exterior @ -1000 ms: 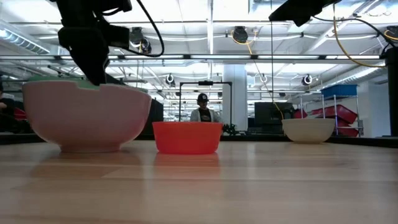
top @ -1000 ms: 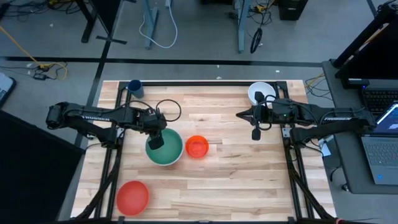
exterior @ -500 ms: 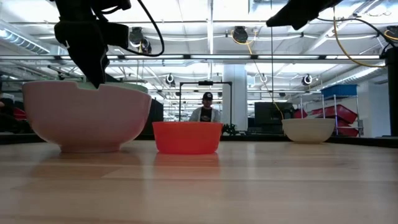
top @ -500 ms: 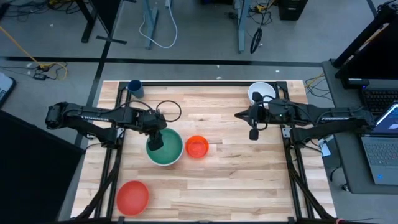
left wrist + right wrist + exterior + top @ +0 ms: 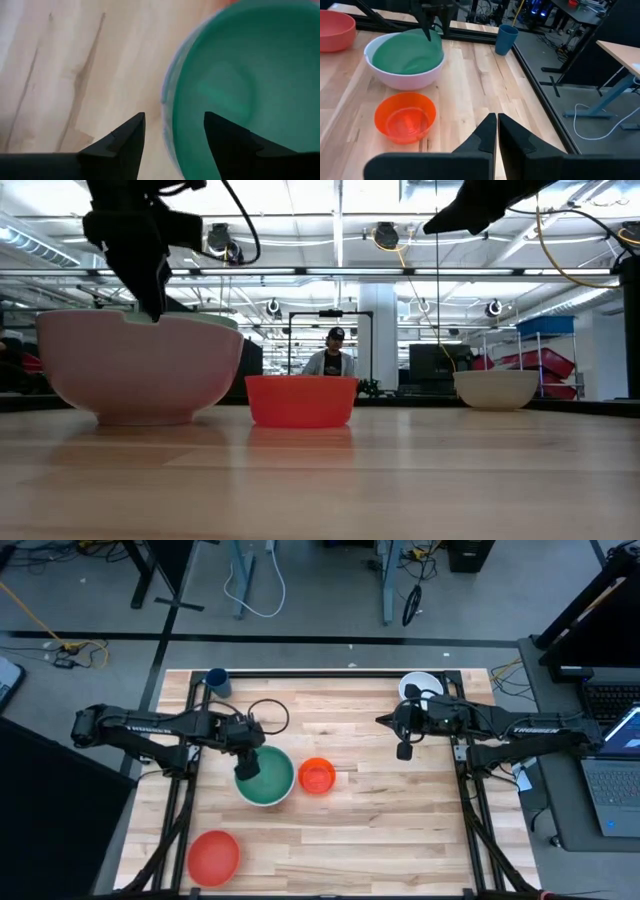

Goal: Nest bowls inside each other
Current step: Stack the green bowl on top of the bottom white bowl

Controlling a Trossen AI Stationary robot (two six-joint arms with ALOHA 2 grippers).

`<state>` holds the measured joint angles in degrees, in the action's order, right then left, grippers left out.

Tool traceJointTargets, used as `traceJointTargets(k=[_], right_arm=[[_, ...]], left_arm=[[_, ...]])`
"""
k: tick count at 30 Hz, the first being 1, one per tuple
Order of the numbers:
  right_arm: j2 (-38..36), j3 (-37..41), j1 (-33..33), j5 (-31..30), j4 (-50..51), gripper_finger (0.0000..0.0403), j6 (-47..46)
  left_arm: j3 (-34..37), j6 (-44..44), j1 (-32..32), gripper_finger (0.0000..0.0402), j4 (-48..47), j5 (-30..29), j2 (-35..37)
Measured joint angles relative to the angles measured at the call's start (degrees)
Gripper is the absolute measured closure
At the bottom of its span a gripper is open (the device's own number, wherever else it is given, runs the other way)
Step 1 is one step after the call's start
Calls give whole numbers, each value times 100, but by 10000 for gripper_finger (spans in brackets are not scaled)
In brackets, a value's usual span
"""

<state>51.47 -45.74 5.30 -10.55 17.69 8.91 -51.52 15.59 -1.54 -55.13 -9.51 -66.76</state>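
Note:
A green bowl sits nested in the large white bowl at the table's middle left. My left gripper is open just above their left rim, one finger over the green inside and one outside, touching nothing. The small orange-red bowl stands right of them. The red bowl rests near the front left corner. The smaller white bowl is at the far right. My right gripper hovers shut, high above the table, in front of that bowl.
A dark blue cup stands at the far left corner. Bare wood lies between the orange-red bowl and my right arm and along the front right. A person shows far behind the table in the low view.
My left gripper has opened over the rim of the nested bowls and let go. The green bowl has shifted a little inside the white one.

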Motion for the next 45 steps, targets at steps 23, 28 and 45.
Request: traceJointTargets(k=[23, 28, 45], right_arm=[[158, 0, -4, 2, -267, 403, -12], [163, 0, -2, 2, -265, 403, -12], [163, 0, 0, 2, -253, 403, -9]], left_arm=[[-187, -1002, -584, 395, 64, 371, 408], [-65, -1030, -663, 401, 60, 733, 408], [302, -903, -588, 401, 490, 983, 298]])
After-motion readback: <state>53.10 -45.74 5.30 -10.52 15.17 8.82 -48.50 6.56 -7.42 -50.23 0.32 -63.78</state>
